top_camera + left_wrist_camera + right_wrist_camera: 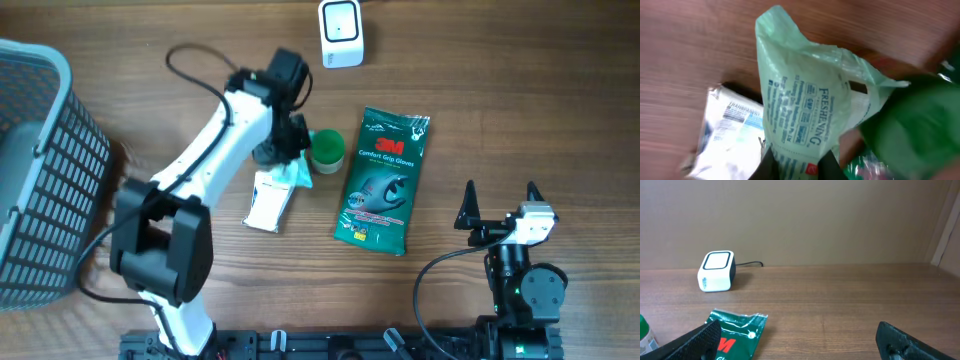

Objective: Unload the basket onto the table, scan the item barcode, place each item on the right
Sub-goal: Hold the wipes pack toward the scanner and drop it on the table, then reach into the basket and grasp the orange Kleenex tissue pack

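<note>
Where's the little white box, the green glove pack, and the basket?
white box [341, 30]: overhead view, middle of its top.
green glove pack [382, 180]: overhead view, its middle.
basket [60, 190]: overhead view, its mesh wall.

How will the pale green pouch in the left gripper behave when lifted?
Probably floppy: the pale green pouch looks like thin film, creased at its top. Likely light, so the left gripper, shut on one end, should carry it. It may sag or fold while carried.
</note>
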`<state>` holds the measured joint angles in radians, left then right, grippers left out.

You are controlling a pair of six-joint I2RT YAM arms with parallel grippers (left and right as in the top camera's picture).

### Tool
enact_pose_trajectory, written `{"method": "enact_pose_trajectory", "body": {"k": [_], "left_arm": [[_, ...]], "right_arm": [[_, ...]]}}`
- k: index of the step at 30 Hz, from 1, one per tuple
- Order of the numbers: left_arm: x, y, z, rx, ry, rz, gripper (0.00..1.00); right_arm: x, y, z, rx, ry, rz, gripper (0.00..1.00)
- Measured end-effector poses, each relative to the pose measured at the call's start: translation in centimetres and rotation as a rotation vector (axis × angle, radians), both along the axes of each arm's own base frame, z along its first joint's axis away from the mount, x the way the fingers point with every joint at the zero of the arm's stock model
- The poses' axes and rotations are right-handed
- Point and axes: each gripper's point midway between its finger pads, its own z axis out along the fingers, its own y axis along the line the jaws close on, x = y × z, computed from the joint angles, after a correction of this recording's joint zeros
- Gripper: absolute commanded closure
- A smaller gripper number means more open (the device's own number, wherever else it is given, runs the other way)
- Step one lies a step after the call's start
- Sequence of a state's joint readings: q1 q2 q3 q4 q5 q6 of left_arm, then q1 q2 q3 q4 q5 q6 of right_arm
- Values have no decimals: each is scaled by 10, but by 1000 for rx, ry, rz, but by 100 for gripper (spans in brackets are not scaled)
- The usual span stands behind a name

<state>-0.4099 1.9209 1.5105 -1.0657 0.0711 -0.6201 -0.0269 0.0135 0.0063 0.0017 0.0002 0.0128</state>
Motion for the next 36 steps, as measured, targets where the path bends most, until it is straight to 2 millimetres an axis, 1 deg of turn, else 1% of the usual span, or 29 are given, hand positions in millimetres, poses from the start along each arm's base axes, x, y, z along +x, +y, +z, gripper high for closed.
{"method": "enact_pose_trajectory", "body": {"k": [1, 2, 3, 4, 5, 6, 7, 8, 10, 12, 14, 15, 17, 18, 20, 21, 23, 24, 25, 26, 27, 28, 29, 31, 32, 33, 34, 35, 36], "left_arm": [[-8, 4, -23, 0, 25, 95, 92], [-15, 4, -37, -10, 44, 151, 93], [-17, 2, -43, -32, 50, 186, 90], [-15, -2, -43, -62, 44, 209, 81], [-12, -14, -41, -119, 41, 225, 73], [-14, -22, -41, -153, 52, 228, 74], [-16, -29, -41, -180, 62, 226, 68], [-18, -39, -40, -214, 72, 229, 0], [-23, -57, -36, -276, 99, 221, 0], [-29, -63, -35, -292, 120, 215, 0], [-32, -62, -34, -289, 133, 218, 0], [-35, -56, -29, -270, 132, 226, 0], [-31, -43, -8, -243, 86, 240, 0], [-21, -29, 23, -213, 6, 259, 0], [6, -3, 99, -196, -233, 269, 0], [19, 18, 163, -187, -442, 281, 0], [28, 58, 237, -121, -726, 335, 0], [24, 87, 275, -66, -869, 387, 0], [15, 114, 306, -8, -976, 435, 0], [1, 145, 332, 73, -1066, 495, 0], [-14, 177, 349, 170, -1122, 567, 0], [-32, 216, 360, 287, -1151, 673, 0], [-42, 241, 362, 352, -1147, 745, 0], [-69, 304, 352, 505, -1075, 954, 0], [-76, 324, 343, 539, -1032, 1026, 0], [-90, 352, 328, 586, -958, 1135, 0], [-104, 381, 309, 619, -877, 1250, 0], [-112, 399, 294, 620, -817, 1324, 0], [-125, 426, 274, 632, -736, 1420, 0]], "right_arm": [[0, 0, 0, 0, 0, 0, 0], [0, 0, 0, 0, -1, 0, 0], [0, 0, 0, 0, 0, 0, 0], [0, 0, 0, 0, 0, 0, 0], [0, 0, 0, 0, 0, 0, 0], [0, 0, 0, 0, 0, 0, 0], [0, 0, 0, 0, 0, 0, 0], [0, 0, 0, 0, 0, 0, 0], [0, 0, 0, 0, 0, 0, 0], [0, 0, 0, 0, 0, 0, 1], [0, 0, 0, 0, 0, 0, 0], [0, 0, 0, 0, 0, 0, 0], [0, 0, 0, 0, 0, 0, 0], [0, 0, 0, 0, 0, 0, 0], [0, 0, 0, 0, 0, 0, 0], [0, 0, 0, 0, 0, 0, 0], [0, 0, 0, 0, 0, 0, 0], [0, 0, 0, 0, 0, 0, 0], [0, 0, 0, 0, 0, 0, 0], [0, 0, 0, 0, 0, 0, 0], [0, 0, 0, 0, 0, 0, 0], [0, 0, 0, 0, 0, 0, 0], [0, 0, 0, 0, 0, 0, 0], [0, 0, 0, 0, 0, 0, 0], [0, 0, 0, 0, 0, 0, 0], [0, 0, 0, 0, 0, 0, 0], [0, 0, 0, 0, 0, 0, 0], [0, 0, 0, 0, 0, 0, 0], [0, 0, 0, 0, 0, 0, 0]]}}
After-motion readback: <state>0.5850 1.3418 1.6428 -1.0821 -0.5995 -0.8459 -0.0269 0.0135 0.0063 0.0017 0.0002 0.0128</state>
